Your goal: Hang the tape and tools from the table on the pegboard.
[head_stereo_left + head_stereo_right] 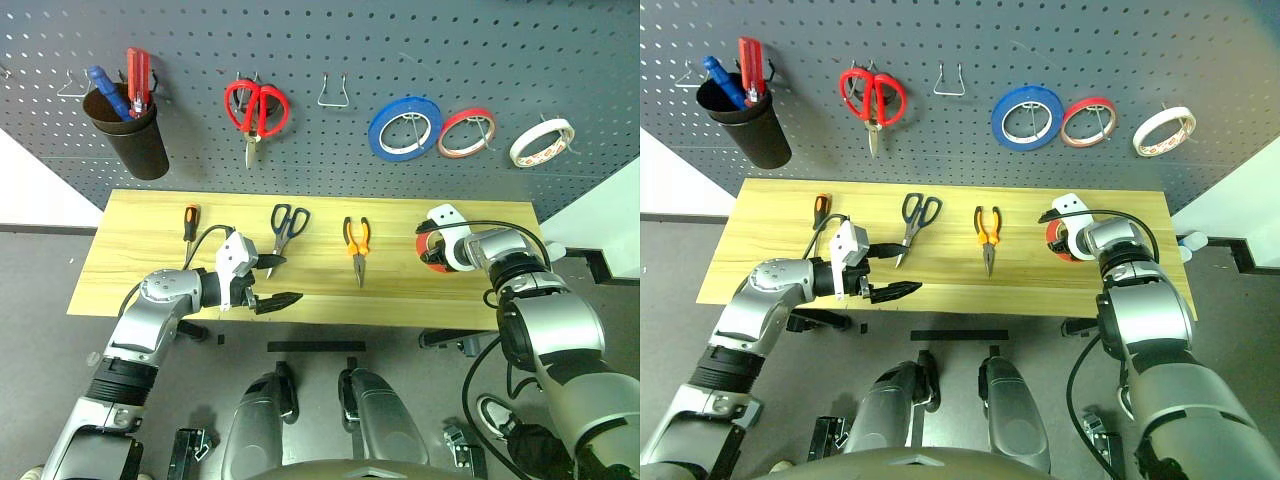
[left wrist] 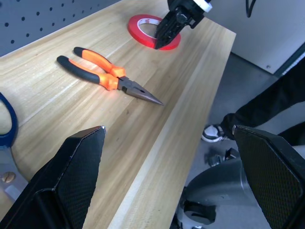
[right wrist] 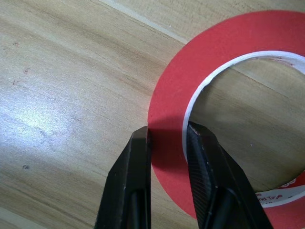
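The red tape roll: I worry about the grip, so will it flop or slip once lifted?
Probably stiff: the tape is a thick flat ring. The right gripper pinches only its band, so it may swing. Its smooth face could slip.

A black cup (image 1: 128,135) holding blue and red screwdrivers, red-handled scissors (image 1: 256,110), an empty wire hook (image 1: 333,92), and three tape rolls (blue (image 1: 405,128), red-rimmed (image 1: 466,132), white (image 1: 541,141)) hang in a row.

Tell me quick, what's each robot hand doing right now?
Left end effector: open, holding nothing.
Right end effector: closed on the red tape ring's band.
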`<state>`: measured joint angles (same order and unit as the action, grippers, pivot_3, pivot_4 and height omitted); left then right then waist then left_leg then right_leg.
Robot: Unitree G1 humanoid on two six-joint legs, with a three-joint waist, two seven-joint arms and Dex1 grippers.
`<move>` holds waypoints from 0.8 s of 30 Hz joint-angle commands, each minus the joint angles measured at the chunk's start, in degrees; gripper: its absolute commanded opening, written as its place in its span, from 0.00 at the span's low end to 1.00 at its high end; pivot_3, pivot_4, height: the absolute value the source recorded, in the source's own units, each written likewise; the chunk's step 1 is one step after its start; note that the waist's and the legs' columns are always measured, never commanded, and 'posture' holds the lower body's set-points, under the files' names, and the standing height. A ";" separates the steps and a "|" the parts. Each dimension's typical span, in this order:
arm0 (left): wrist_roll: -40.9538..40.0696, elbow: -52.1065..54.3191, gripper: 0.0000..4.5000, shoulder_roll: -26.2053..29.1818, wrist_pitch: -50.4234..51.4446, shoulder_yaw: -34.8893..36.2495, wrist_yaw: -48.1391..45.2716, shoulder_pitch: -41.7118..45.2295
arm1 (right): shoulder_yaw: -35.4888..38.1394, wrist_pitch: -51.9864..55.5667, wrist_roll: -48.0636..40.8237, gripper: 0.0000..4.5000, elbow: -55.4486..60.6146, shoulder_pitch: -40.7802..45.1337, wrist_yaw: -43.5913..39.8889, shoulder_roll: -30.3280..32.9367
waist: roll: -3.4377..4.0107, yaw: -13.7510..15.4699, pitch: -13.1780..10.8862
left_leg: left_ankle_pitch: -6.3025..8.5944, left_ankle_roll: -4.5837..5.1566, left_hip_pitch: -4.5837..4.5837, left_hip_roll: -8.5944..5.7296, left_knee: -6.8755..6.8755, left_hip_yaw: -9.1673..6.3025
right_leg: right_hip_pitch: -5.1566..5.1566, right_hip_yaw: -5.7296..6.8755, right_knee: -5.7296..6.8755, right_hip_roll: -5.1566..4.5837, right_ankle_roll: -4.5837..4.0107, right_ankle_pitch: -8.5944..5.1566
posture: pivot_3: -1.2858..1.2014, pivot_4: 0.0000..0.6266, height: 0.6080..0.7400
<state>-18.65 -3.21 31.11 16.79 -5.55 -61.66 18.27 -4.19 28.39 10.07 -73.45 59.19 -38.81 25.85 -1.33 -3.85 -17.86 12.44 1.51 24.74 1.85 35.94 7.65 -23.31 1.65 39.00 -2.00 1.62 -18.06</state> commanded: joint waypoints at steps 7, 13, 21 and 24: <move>-1.14 1.38 1.00 0.03 -0.95 1.40 0.33 0.61 | 2.61 4.10 -2.65 0.15 0.84 2.57 -5.08 2.93 | 0.02 0.04 -0.01 | 0.02 -0.06 0.11 -0.02 -0.07 0.01 | -0.13 0.04 -0.02 -0.03 -0.01 -0.01 | 0.52 0.51 1.00; -1.55 1.18 1.00 0.29 -1.10 1.61 -0.31 1.23 | 2.32 12.14 -5.62 0.15 10.48 2.80 -16.06 7.68 | 0.06 0.01 -0.01 | -0.21 -0.25 0.73 -0.04 0.01 0.01 | -0.66 0.12 -0.02 -0.03 0.03 0.02 | 0.51 0.46 1.00; -1.98 1.23 1.00 0.30 -1.13 1.40 -1.28 1.24 | 4.73 30.61 -20.05 0.15 61.83 -20.30 -30.11 18.45 | 0.08 0.79 0.01 | -0.22 -0.23 0.84 -0.02 -0.02 0.01 | -0.71 0.29 -0.03 -0.02 0.14 -0.03 | 0.50 0.44 1.00; -2.20 1.03 1.00 0.46 -0.96 1.60 -1.55 1.49 | 9.45 35.13 -26.48 0.15 76.91 -29.00 -30.96 21.79 | 0.08 0.86 0.01 | -0.22 -0.23 0.86 -0.02 0.05 0.02 | -0.71 0.29 -0.02 -0.03 0.20 -0.05 | 0.49 0.44 1.00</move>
<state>-20.03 -3.41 31.27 16.50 -4.79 -62.53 19.90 0.77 61.09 -12.08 -5.79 32.04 -68.81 45.14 -1.24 -2.98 -17.85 12.23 1.27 25.60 1.83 36.01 7.67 -24.01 1.93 39.00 -2.03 1.83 -18.11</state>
